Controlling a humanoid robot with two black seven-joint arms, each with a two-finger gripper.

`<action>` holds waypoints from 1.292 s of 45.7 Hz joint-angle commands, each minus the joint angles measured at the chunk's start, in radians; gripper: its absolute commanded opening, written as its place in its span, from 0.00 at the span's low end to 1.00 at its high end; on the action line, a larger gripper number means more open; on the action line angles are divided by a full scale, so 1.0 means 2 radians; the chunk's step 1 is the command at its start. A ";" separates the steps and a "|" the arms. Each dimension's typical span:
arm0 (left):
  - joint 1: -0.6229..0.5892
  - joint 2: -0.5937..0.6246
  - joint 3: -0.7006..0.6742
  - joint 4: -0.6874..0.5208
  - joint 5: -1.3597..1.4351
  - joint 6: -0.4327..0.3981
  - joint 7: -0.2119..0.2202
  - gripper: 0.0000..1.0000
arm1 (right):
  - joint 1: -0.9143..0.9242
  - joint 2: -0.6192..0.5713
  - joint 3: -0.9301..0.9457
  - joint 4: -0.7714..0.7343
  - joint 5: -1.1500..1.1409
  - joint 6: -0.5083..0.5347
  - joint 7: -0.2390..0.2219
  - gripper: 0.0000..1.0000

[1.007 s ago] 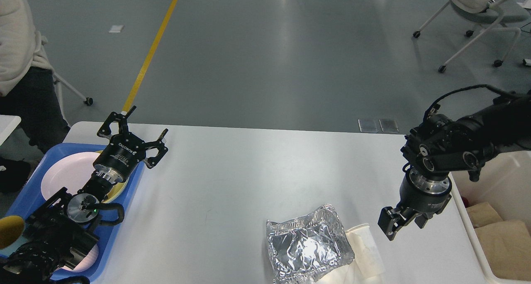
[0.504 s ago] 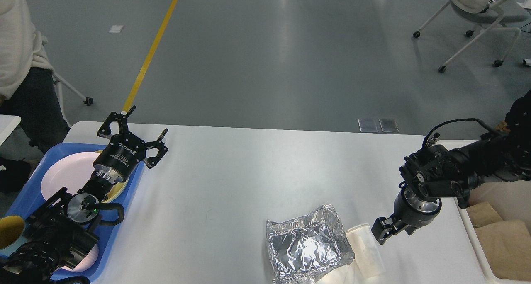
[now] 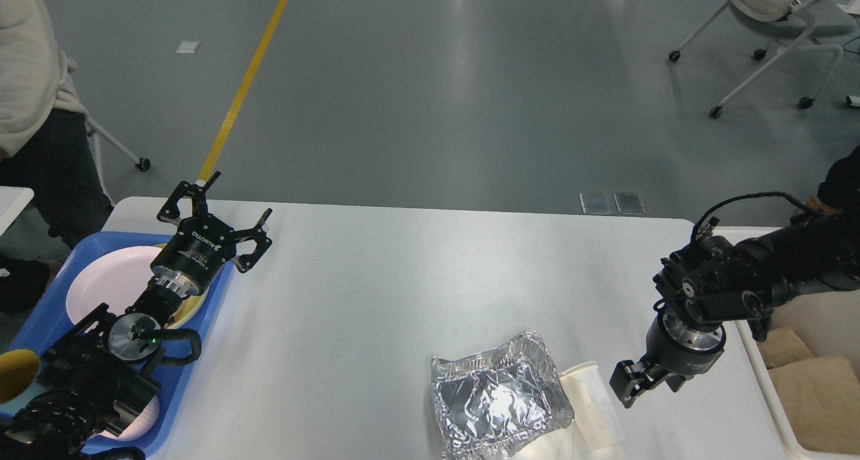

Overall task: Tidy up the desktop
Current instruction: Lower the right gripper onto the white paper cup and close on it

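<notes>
The desktop [image 3: 416, 272] is a white tabletop with rounded corners. Near its front edge lies a crumpled silver foil container [image 3: 500, 396]. A flattened white paper cup [image 3: 594, 406] rests against the foil's right side. My right gripper [image 3: 645, 383] hangs just right of that cup, points down and left, and looks open with nothing in it. At the far left, my left gripper [image 3: 242, 193] stands open and empty over the inner edge of the blue tray [image 3: 40, 312].
The blue tray holds pink plates [image 3: 107, 279] and a yellow dish [image 3: 17, 373]. A white bin [image 3: 772, 406] with brown paper [image 3: 816, 399] stands off the table's right edge. A person [image 3: 33, 111] stands at far left; an office chair [image 3: 779, 17] is far right.
My right arm has dropped from beside the bin and swung left toward the paper cup, then eased slightly back right. The left arm, foil and cup have stayed put.
</notes>
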 commanded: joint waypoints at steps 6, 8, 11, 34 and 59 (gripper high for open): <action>0.000 -0.001 0.000 0.000 0.000 0.000 0.000 0.97 | -0.003 0.010 0.000 -0.003 0.001 -0.005 -0.002 0.81; 0.000 0.000 0.000 0.000 0.000 0.000 0.000 0.97 | -0.003 0.010 0.003 -0.004 0.001 -0.005 -0.002 0.81; 0.000 0.000 0.000 0.000 0.000 0.000 0.000 0.97 | -0.006 0.010 0.014 -0.007 0.002 -0.008 -0.002 0.81; 0.000 0.000 0.000 0.000 0.000 0.000 0.000 0.97 | -0.037 0.004 0.045 -0.051 0.002 -0.008 -0.002 0.81; 0.000 0.000 0.000 0.000 0.000 0.000 0.000 0.97 | -0.058 -0.009 0.048 -0.077 0.002 0.001 -0.002 0.82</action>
